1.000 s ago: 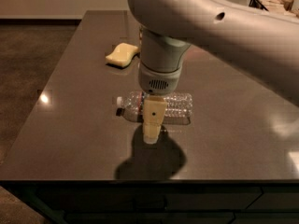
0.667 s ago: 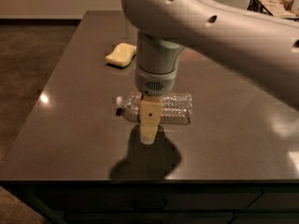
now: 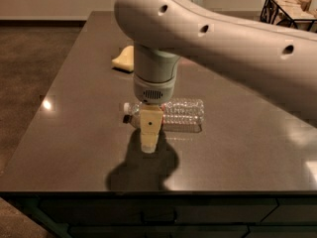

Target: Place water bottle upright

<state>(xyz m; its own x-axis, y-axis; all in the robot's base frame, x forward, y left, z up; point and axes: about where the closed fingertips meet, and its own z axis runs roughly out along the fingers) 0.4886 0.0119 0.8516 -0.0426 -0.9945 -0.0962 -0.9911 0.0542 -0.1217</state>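
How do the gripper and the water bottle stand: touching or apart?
Cannot tell. In the camera view the gripper overlaps the lying water bottle, hiding any gap.

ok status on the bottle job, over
Claw low at the cap end of the bottle. Bottle on its side on the table, not upright yet. Yellow sponge far behind, not in the way.

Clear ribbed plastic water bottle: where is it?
Camera view: the water bottle lies sideways in the middle of the dark table, the end effector at its neck end.

Clear ribbed water bottle [image 3: 182,114] lies on its side, cap end toward 9 o'clock; gripper [image 3: 149,142] hangs over its neck.
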